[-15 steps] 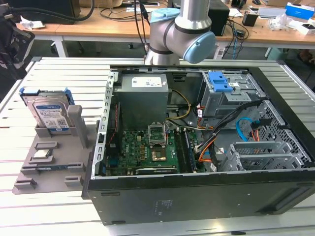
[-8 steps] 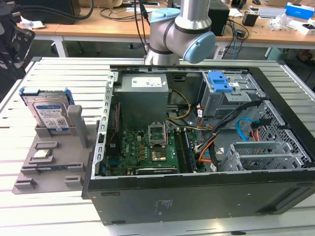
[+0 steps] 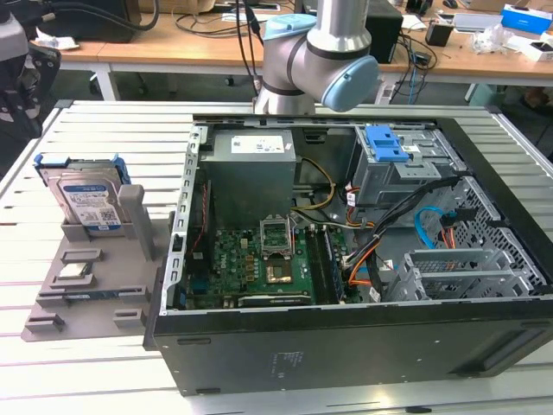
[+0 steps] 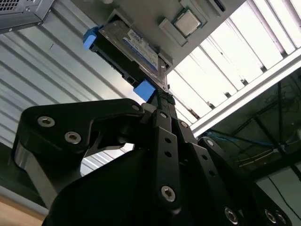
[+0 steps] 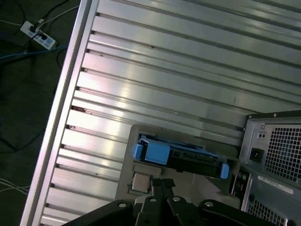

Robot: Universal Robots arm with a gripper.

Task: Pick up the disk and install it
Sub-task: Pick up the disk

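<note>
The disk [image 3: 86,197] stands on edge in a grey holder [image 3: 130,220] at the exterior view's left, beside the open computer case [image 3: 346,337]. It is silver with a white-and-blue label and a blue carrier rail. In the second wrist view the disk [image 4: 127,47] lies beyond the tips of my gripper [image 4: 162,100]. The black fingers [image 4: 164,141] meet at their tips with nothing between them. In the first wrist view my gripper [image 5: 160,182] hovers well apart from the disk [image 5: 181,155].
A small square silver chip [image 3: 76,270] lies on the grey holder's base near the disk. Inside the case a grey drive bay with a blue latch [image 3: 386,143] sits at the back right, with the motherboard [image 3: 259,259] and cables beside it. My arm [image 3: 320,52] rises behind the case.
</note>
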